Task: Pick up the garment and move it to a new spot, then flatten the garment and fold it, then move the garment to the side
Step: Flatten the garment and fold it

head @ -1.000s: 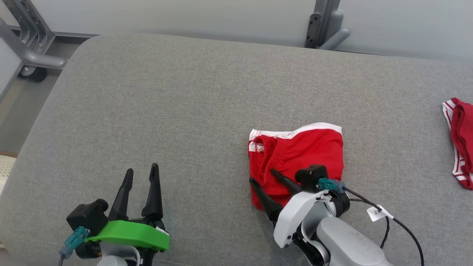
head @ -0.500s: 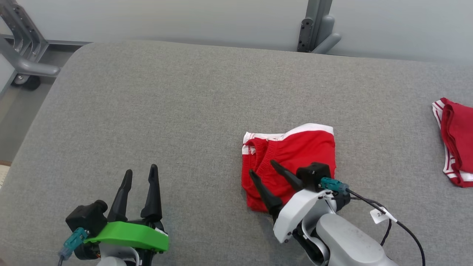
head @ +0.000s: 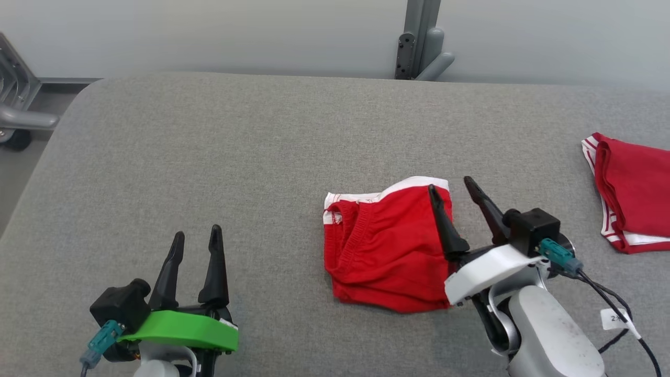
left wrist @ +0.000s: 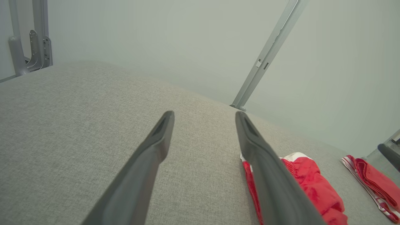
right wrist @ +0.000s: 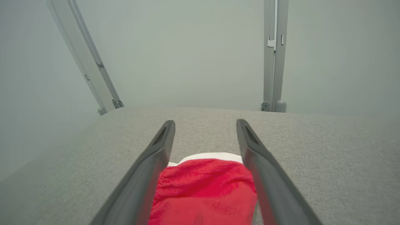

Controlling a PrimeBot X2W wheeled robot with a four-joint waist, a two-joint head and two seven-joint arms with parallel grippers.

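— Two grippers show in the head view; how do they stand?
— Both are spread wide, and you hold nothing with either. Your left gripper [head: 197, 231] rests at the lower left of the frame over the bare grey padded surface [head: 209, 157], well apart from the cloth. Your right gripper [head: 449, 183] sits right of centre. One of its fingers crosses the right edge of the garment [head: 387, 251] and the other lies over bare padding just beside it. In the right wrist view the red cloth lies between and beneath the two fingers, unpinched.
— Where is the garment, and in what shape?
— It lies just right of centre in the head view, flat on the padding. It forms a compact red block with a white waistband along its upper edge and a slightly uneven lower edge. A second red garment [head: 633, 193] with white striped trim lies at the far right of the frame, well apart.
— How much of the task do you judge done?
— The block looks doubled over rather than spread in a single layer. You may take pick-up, relocation and flattening as complete, and the fold as made or nearly so. Whether a further fold is intended, the frames do not settle.
— What is left?
— By this reading, the move to the side. The garment sits mid-surface with no grip on it. You need to close on an edge that catches every layer, or the fold may open in transit. The second piece at the far right probably marks the destination.
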